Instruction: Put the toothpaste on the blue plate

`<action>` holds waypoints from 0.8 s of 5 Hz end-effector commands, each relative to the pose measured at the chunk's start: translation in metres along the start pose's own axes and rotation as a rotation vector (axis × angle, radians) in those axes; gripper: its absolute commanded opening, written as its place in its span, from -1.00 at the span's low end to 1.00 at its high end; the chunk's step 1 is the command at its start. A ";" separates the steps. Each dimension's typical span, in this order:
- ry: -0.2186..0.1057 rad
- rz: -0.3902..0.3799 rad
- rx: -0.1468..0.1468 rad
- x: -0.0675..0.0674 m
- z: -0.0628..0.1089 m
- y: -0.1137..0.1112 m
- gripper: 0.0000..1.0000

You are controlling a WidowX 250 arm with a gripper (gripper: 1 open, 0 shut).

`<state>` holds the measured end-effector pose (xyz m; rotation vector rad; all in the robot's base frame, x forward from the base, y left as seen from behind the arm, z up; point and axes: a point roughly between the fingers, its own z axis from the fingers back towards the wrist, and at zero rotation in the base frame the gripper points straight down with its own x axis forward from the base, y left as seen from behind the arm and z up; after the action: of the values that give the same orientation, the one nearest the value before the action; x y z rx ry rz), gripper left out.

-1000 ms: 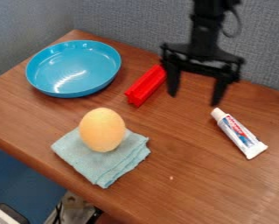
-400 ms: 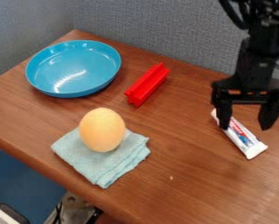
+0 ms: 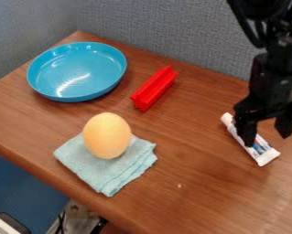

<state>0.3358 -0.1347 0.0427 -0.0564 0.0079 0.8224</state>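
Observation:
The toothpaste (image 3: 263,149) is a small white tube with red and blue print, lying flat on the wooden table at the right. My gripper (image 3: 261,130) points down directly over its upper half, open. One dark finger stands on each side of the tube, and nothing is gripped. Whether the fingertips touch the table cannot be told. The blue plate (image 3: 62,80) is a round, glossy dish at the far left, and nothing lies in it.
A red rectangular block (image 3: 153,87) lies between the plate and the gripper. An orange egg-shaped object (image 3: 106,134) sits on a light teal folded cloth (image 3: 109,166) near the front edge. The table edge runs diagonally along the lower left.
The gripper has moved from beside the red block rightward and down to the toothpaste, with its wrist rolling. It has stayed open. Nothing else has moved.

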 end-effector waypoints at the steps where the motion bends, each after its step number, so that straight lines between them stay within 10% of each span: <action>1: -0.018 0.005 -0.035 0.000 0.002 -0.006 1.00; 4: -0.048 0.020 -0.033 0.009 -0.013 -0.006 1.00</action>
<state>0.3429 -0.1326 0.0212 -0.0520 -0.0287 0.8441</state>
